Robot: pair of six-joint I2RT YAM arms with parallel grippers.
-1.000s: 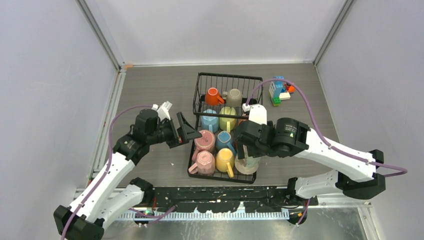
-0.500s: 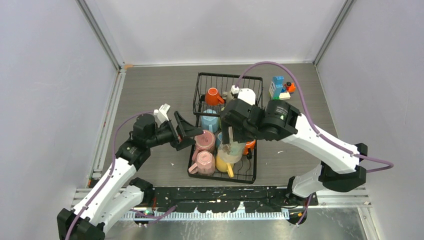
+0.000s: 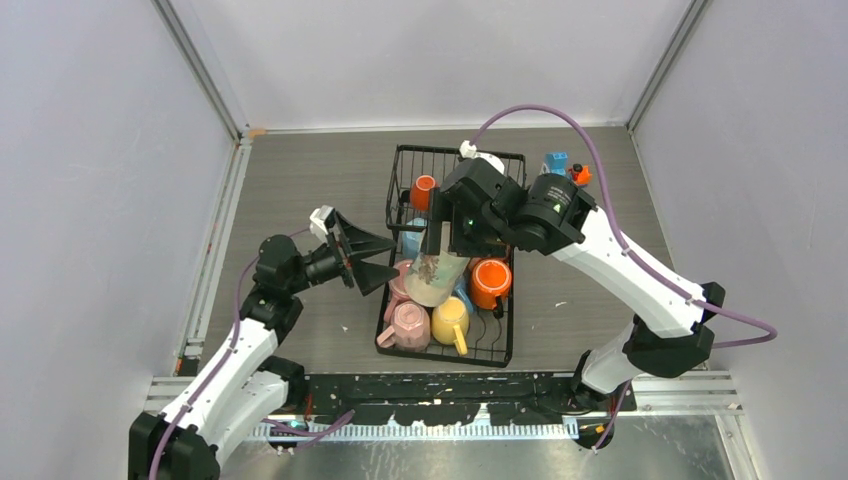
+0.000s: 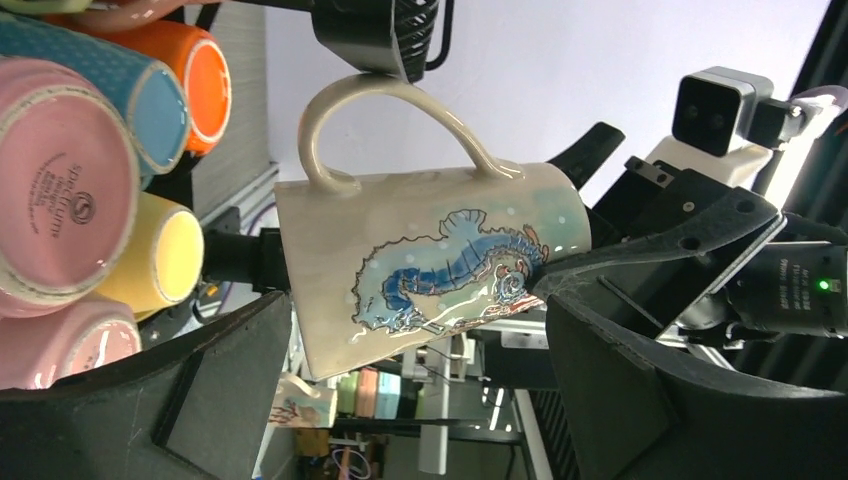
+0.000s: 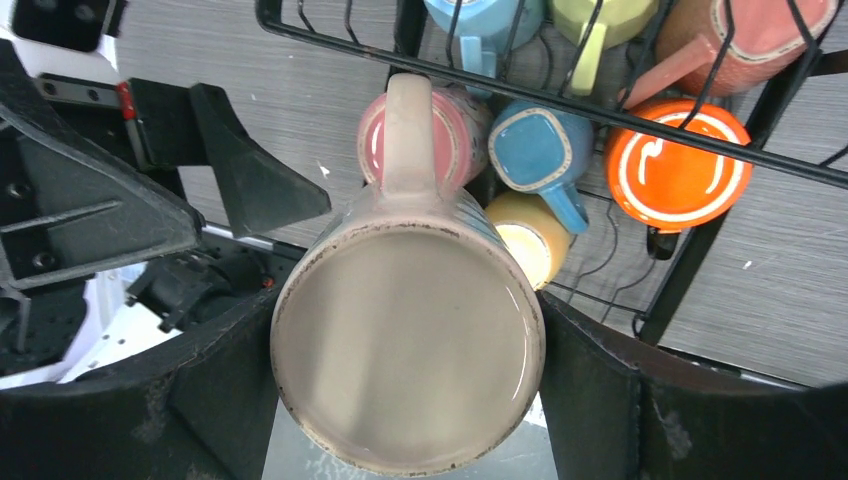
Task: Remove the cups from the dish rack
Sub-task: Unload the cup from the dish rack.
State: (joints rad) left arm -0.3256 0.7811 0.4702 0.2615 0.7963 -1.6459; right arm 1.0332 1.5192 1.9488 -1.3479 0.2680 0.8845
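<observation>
At the near end of the black wire dish rack (image 3: 509, 340) on the grey desk (image 3: 300, 180), a pink cup (image 3: 408, 322) and a yellow cup (image 3: 450, 320) lie side by side. Just beyond them the left tool (image 3: 393, 262) waits at the rack's left side with its jaws spread wide, while the right tool (image 5: 408, 330) is clamped across a cream seahorse mug (image 4: 430, 270), held above the racked cups just in front of the left tool's tips. An orange cup (image 3: 490, 283) lies in the rack to the mug's right, and a second orange cup (image 3: 424, 190) sits in the far basket section.
</observation>
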